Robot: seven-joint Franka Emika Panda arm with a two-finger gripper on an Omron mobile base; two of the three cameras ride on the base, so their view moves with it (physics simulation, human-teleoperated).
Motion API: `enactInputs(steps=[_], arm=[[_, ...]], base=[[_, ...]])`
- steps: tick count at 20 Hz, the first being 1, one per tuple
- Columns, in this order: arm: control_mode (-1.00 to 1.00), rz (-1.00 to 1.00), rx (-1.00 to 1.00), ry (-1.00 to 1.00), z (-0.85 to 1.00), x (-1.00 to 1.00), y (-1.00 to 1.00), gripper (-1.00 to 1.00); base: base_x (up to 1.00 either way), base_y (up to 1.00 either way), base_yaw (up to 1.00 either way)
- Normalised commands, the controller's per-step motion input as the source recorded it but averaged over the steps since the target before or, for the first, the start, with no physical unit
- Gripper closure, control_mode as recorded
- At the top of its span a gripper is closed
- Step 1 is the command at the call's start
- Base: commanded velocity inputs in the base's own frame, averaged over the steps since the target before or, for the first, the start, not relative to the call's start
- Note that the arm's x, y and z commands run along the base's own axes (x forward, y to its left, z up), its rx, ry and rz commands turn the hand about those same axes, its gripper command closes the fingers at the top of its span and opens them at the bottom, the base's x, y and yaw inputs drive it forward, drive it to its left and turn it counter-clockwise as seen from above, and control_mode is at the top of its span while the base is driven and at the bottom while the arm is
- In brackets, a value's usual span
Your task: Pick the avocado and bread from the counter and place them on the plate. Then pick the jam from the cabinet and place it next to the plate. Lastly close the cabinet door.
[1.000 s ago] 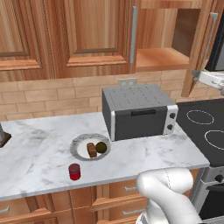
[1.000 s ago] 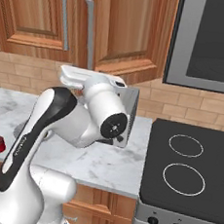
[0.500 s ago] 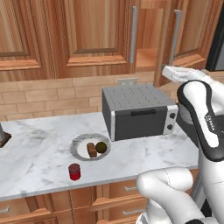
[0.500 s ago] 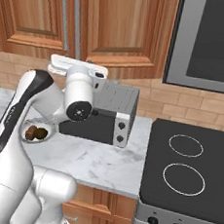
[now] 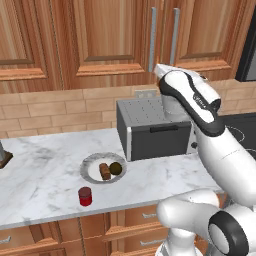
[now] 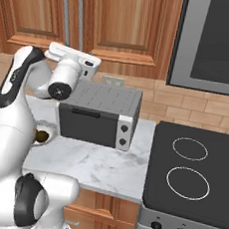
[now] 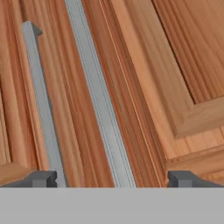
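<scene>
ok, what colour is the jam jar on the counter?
Red with a dark lid; the jam jar shows best in the left base view, in front of the plate.

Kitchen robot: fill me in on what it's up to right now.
The arm has its open gripper up against the cabinet door, the silver bar handle running between the fingertips. The doors look nearly shut. On the counter, the plate holds the bread and the avocado, and the red jam stands just in front of the plate. Nothing is held.
</scene>
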Motion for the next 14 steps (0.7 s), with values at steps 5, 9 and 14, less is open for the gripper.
enactInputs(steps=[5, 9, 14], arm=[[-1.0, -0.13, 0.0, 0.0, -0.09, 1.0, 0.4, -1.0], [-1.0, -0.12, 0.0, 0.02, -0.23, 1.0, 0.22, -1.0], [-1.0, -0.11, 0.0, 0.03, -0.28, 1.0, 0.15, -1.0]], base=[[0.0, 0.0, 0.0], [0.0, 0.0, 0.0], [0.0, 0.0, 0.0]])
